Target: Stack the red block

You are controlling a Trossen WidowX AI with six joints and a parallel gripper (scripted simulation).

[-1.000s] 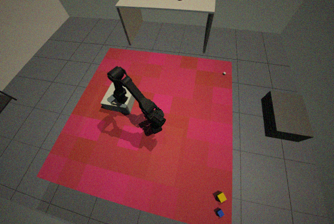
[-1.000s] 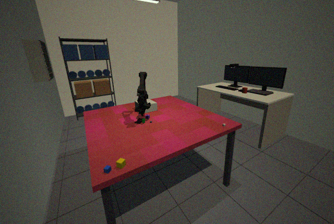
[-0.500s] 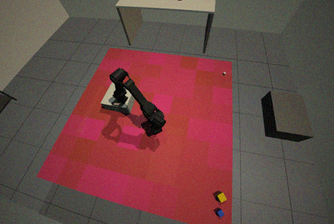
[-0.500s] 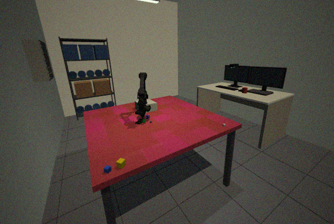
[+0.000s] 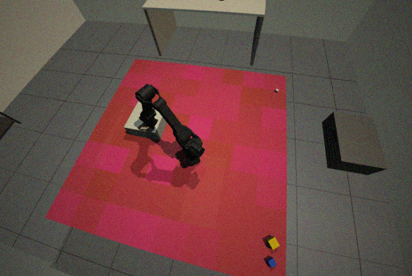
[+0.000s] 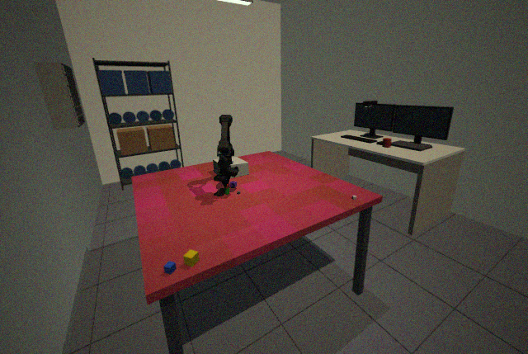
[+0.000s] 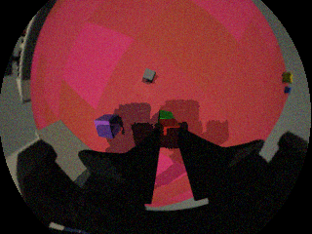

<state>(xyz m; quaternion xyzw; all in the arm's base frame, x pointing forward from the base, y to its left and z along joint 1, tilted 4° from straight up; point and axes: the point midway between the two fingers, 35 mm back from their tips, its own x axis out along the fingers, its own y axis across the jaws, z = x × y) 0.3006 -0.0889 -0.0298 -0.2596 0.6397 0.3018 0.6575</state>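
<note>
In the wrist view my gripper (image 7: 168, 131) is shut on the small red block (image 7: 172, 132), held low over the red and pink table top (image 7: 195, 39). The green tower (image 7: 167, 116) shows as a green top just beyond the red block; I cannot tell whether the two touch. In the exterior view my gripper (image 6: 222, 190) is down near the table, with a bit of green (image 6: 227, 191) beside it. In the top view the arm's wrist and gripper (image 5: 188, 161) hide both the red block and the tower.
A purple block (image 7: 107, 127) (image 6: 233, 185) lies close to the left of the fingers. A small grey block (image 7: 150, 76) lies farther out. A yellow block (image 5: 273, 242) (image 6: 190, 257), a blue block (image 5: 271, 262) (image 6: 169, 267) and a tiny white cube (image 5: 276, 90) sit near the table's edges. The arm's white base (image 5: 132, 120) stands behind.
</note>
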